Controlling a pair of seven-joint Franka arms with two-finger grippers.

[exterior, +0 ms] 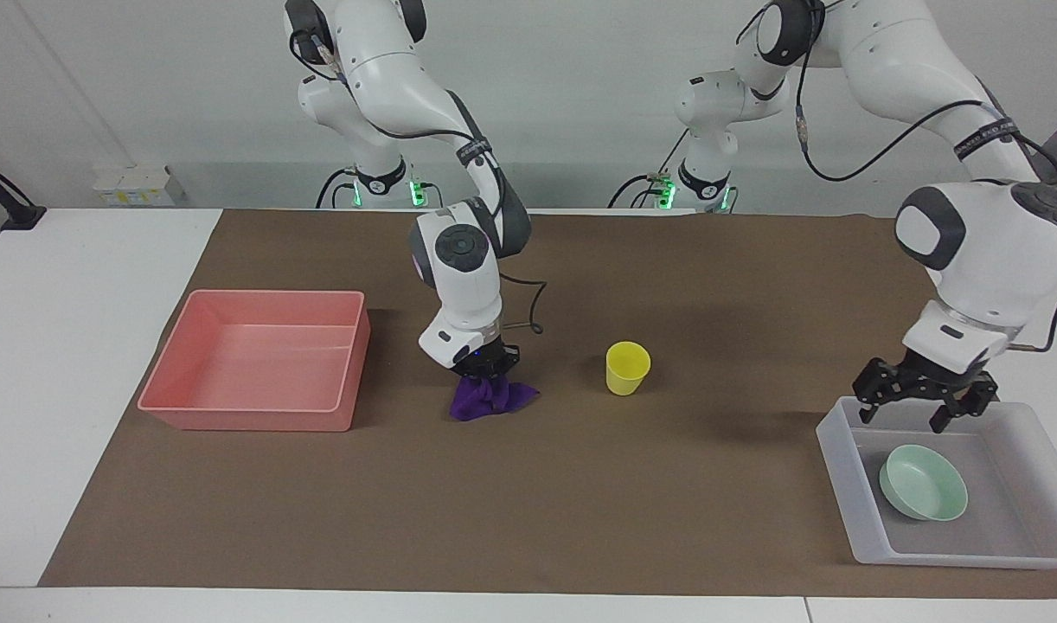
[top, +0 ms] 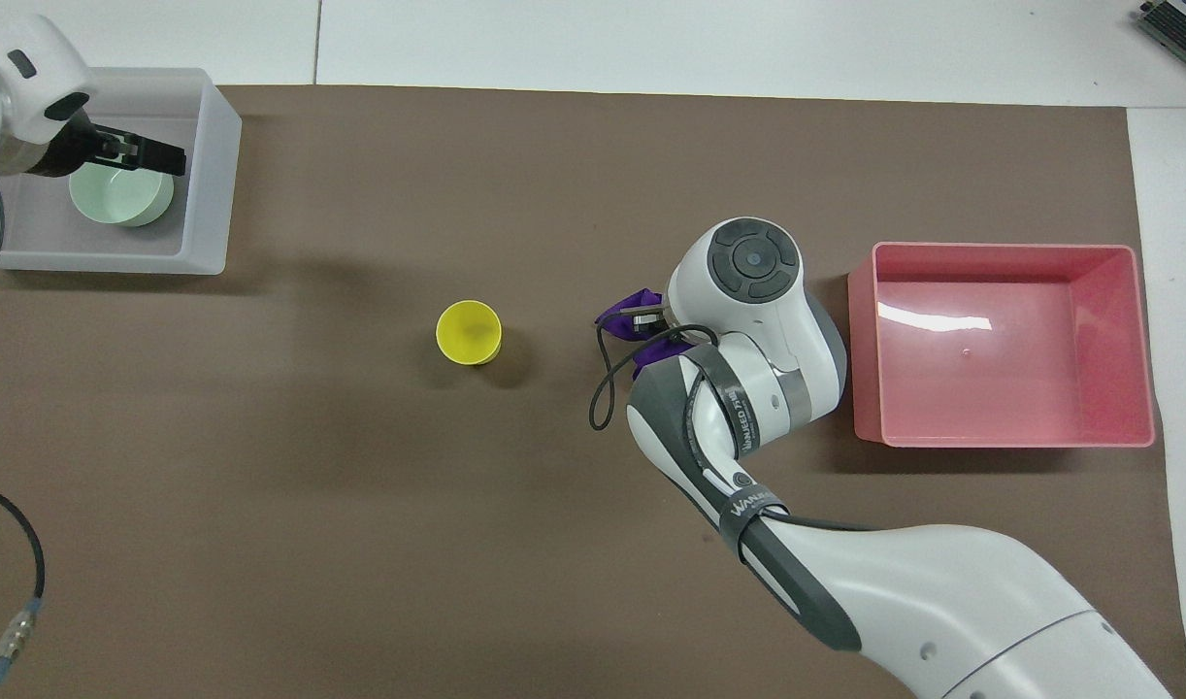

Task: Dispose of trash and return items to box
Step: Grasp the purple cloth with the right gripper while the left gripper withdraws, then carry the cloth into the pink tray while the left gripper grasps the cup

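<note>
The purple rag (exterior: 492, 399) lies on the brown mat between the pink tray and the yellow cup (exterior: 626, 367). My right gripper (exterior: 483, 372) is down on the rag's top and shut on it; the rag's lower folds still touch the mat. In the overhead view the right wrist hides most of the rag (top: 622, 310). The mint-green bowl (exterior: 923, 482) sits in the translucent box (exterior: 840, 467) at the left arm's end. My left gripper (exterior: 920, 407) hangs open and empty above the box. The bowl (top: 117, 197) and cup (top: 469, 332) also show in the overhead view.
The pink tray (exterior: 256, 359) stands at the right arm's end, beside the rag; it holds nothing. It also shows in the overhead view (top: 1003, 427). A cable loop (top: 603, 388) hangs from the right wrist. White table borders the mat.
</note>
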